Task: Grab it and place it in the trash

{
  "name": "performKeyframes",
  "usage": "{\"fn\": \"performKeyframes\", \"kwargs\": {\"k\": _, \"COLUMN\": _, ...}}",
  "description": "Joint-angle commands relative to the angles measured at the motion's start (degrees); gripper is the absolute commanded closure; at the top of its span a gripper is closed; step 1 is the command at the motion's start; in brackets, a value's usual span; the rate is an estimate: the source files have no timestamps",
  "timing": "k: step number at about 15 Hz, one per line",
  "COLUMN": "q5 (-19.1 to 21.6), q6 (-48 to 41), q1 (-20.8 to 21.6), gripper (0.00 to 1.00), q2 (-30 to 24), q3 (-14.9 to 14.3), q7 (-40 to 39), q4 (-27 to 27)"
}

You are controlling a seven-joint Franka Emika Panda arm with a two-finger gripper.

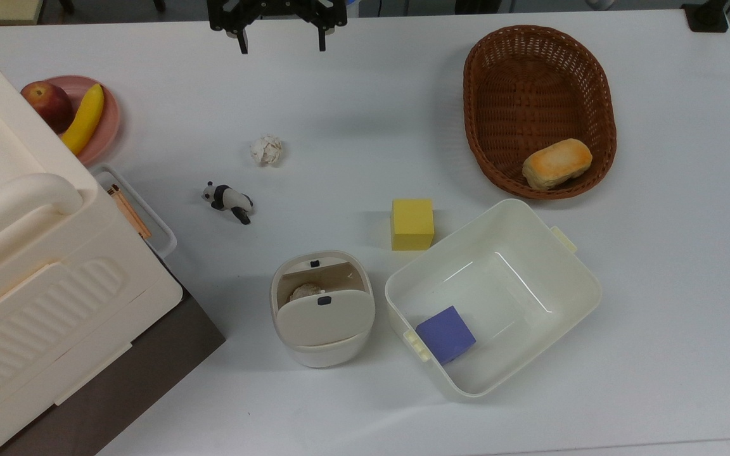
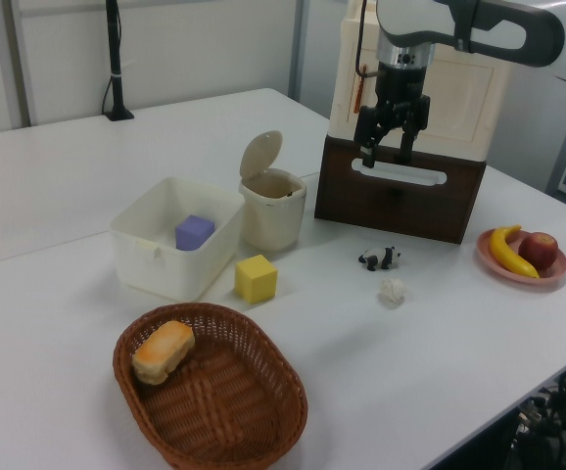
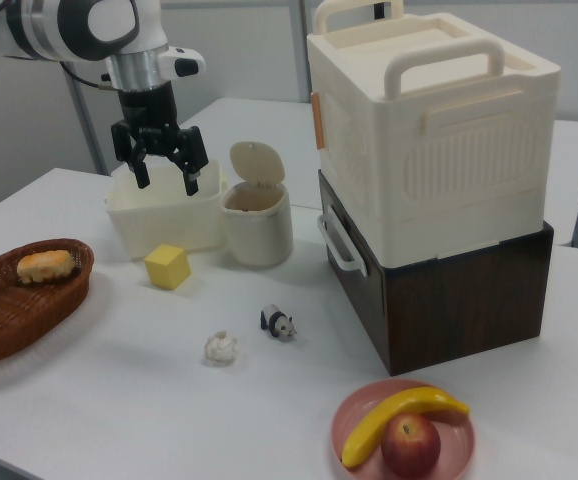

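Note:
A small crumpled ball of white paper (image 1: 267, 150) (image 2: 392, 290) (image 3: 221, 347) lies alone on the white table, close to a panda figurine (image 1: 227, 200) (image 2: 380, 258) (image 3: 278, 322). The trash (image 1: 322, 308) (image 2: 272, 204) (image 3: 256, 208), a small cream bin, stands with its flap lid swung up and something pale inside. My gripper (image 1: 281, 42) (image 2: 385, 154) (image 3: 166, 174) hangs open and empty, well above the table, at the top edge of the top view, far from the paper.
A yellow cube (image 1: 412, 223) sits between the bin and a cream tub (image 1: 568, 261) holding a purple cube (image 1: 446, 334). A brown wicker basket (image 1: 485, 76) holds a bread roll. A pink plate (image 1: 106, 126) with apple and banana lies beside a tall cream-and-brown box stack (image 1: 29, 278).

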Motion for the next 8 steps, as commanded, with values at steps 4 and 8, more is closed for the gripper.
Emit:
{"fn": "performKeyframes", "kwargs": {"k": 4, "q5": 1.04, "q6": 0.67, "q1": -0.87, "gripper": 0.0, "q2": -0.79, "q3": -0.34, "q7": -1.59, "q4": -0.88}}
{"fn": "performKeyframes", "kwargs": {"k": 8, "q5": 0.69, "q6": 0.67, "q1": -0.52, "gripper": 0.0, "q2": -0.26, "q3": -0.25, "q7": -1.59, "q4": -1.14}}
